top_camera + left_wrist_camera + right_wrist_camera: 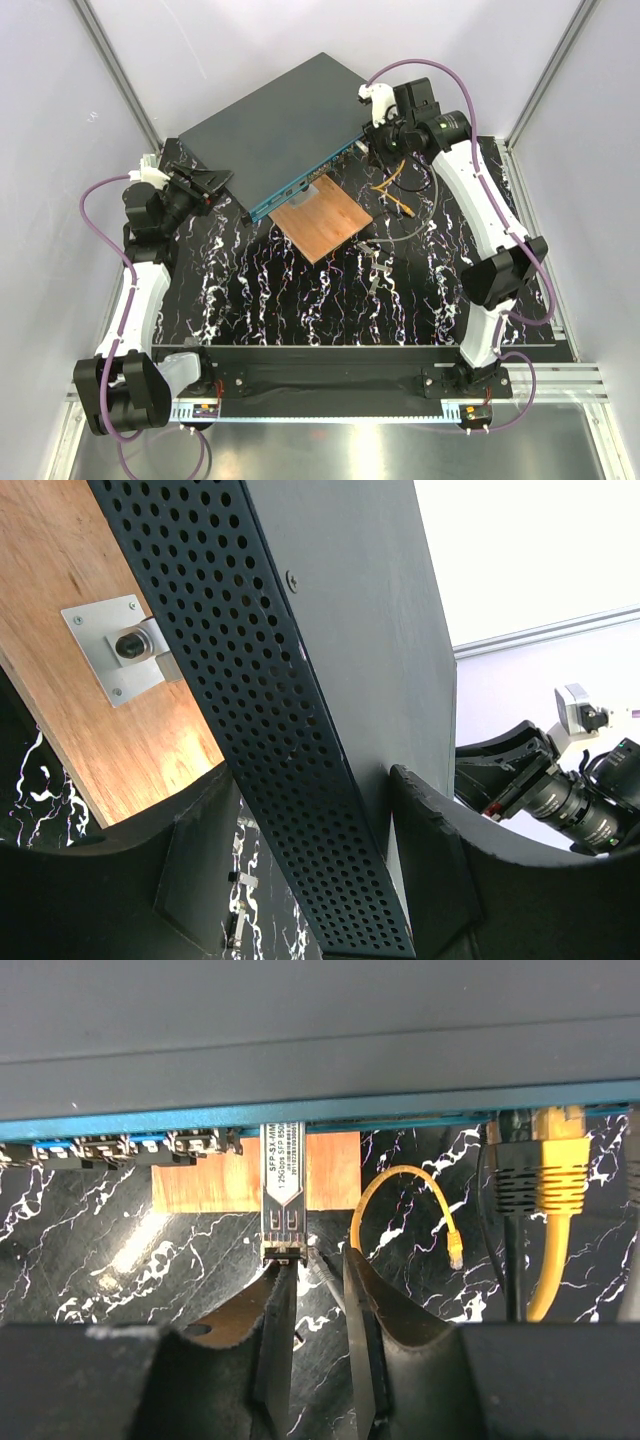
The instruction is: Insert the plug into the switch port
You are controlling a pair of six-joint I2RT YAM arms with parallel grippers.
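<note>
Left wrist: one claw (312,785), one switch (350,630).

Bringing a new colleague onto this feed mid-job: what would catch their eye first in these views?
First the switch, a big dark box held up askew above the back of the marbled table, its left corner clamped by the left gripper. Then the silver plug jutting from its teal front face, with the right gripper parted just off its outer end, and the bright yellow cable plugged in further right.
</note>
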